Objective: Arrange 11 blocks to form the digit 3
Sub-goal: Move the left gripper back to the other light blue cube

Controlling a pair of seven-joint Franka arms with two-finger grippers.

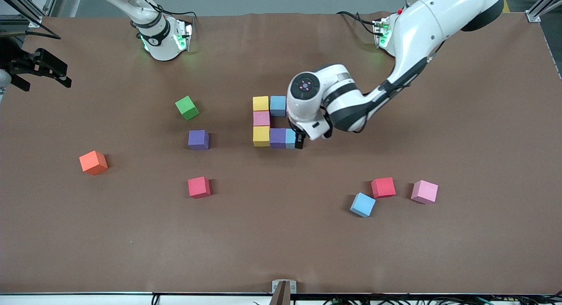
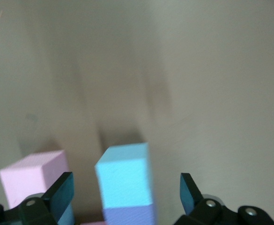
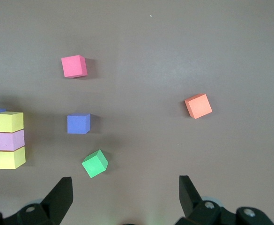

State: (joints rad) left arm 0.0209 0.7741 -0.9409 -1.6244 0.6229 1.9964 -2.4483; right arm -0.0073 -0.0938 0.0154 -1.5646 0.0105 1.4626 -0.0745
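Now the left gripper (image 1: 299,140) stands wide open, holding nothing, its fingers either side of the light blue cube (image 1: 290,138) ending the bottom bar; right gripper (image 3: 125,197) waits open

A wide brown table (image 1: 461,134) with a matte, slightly wrinkled covering fills the scene under even, soft light. Aluminium frame posts (image 1: 542,6) stand at its top corners, and dark cables (image 1: 395,299) trail along its near white edge
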